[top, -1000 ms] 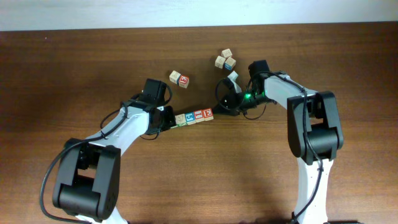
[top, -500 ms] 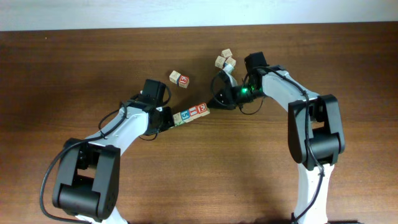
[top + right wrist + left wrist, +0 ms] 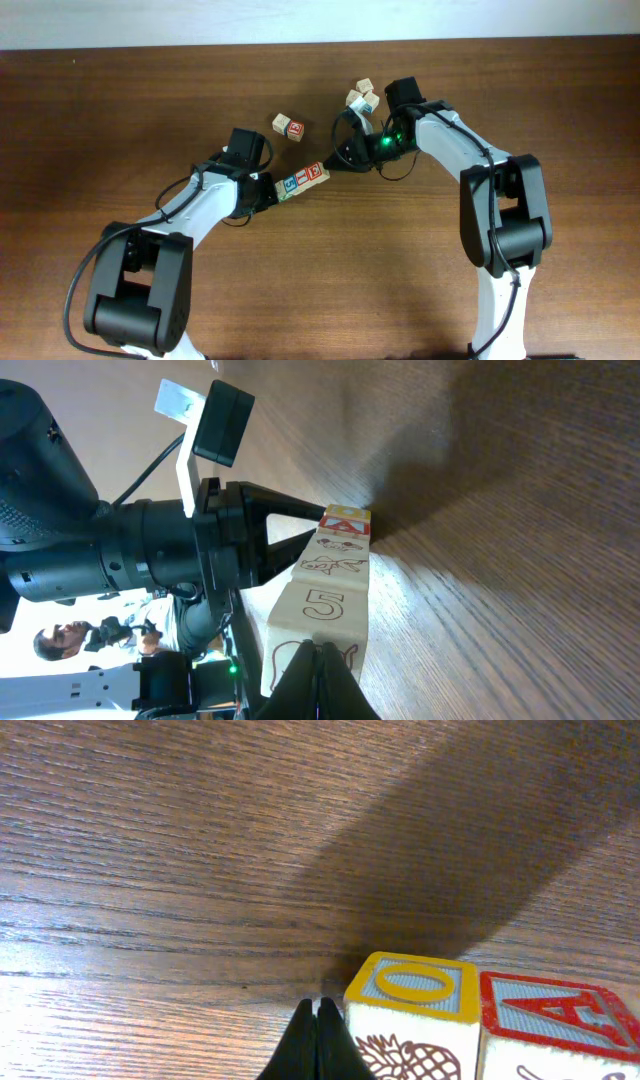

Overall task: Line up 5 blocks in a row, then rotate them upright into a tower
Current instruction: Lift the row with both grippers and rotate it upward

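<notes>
- Pale-wood row of blocks (image 3: 300,181) is tilted up off the table, right end raised, btwn the two grippers. Overhead I can't count all five, since the lower-left end is tucked under the left gripper (image 3: 262,191).
- Left gripper: fingers pinched fully together, nothing in them, tips right against that end cube. Its wrist cam cuts the cubes off at the bottom edge, so only a yellow-rimmed O cube (image 3: 414,990) and a red A cube (image 3: 560,1010) show.
- Right gripper (image 3: 337,161): likewise pinched together and empty, tips at the row's upper-right end. Its cam looks along the row and shows a 5 cube (image 3: 320,605) w/ line drawings either side.
- Same cam catches the left arm (image 3: 130,555) beyond the row, plus a person's head (image 3: 62,635), small and sideways.
- Pair of cubes (image 3: 288,126) and cluster of cubes (image 3: 358,98) sit apart from the row.
- Table (image 3: 120,110): dark brown wood grain, w/ a pale wall (image 3: 320,20) strip at the far edge.
</notes>
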Motion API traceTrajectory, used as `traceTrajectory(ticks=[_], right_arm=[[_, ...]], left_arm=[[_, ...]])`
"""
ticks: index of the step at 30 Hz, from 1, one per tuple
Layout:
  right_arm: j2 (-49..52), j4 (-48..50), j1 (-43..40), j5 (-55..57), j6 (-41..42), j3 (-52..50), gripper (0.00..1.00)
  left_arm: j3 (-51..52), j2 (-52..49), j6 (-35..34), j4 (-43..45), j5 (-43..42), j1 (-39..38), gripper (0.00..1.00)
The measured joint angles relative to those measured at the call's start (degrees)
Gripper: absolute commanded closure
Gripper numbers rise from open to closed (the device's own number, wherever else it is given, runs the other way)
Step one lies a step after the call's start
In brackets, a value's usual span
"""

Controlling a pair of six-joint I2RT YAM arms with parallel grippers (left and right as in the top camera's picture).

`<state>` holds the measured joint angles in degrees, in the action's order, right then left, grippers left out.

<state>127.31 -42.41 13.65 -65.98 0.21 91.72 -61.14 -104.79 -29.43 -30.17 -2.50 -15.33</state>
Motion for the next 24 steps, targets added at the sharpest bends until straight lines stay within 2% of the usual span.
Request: traceTrajectory(ticks=[24], right_arm=[[-1.79,1.77,5.46,-5.46,2.91,2.99,0.96]], left_arm=[[0.26,-0.02,0.02,0.0,0.04,0.04,1.0]])
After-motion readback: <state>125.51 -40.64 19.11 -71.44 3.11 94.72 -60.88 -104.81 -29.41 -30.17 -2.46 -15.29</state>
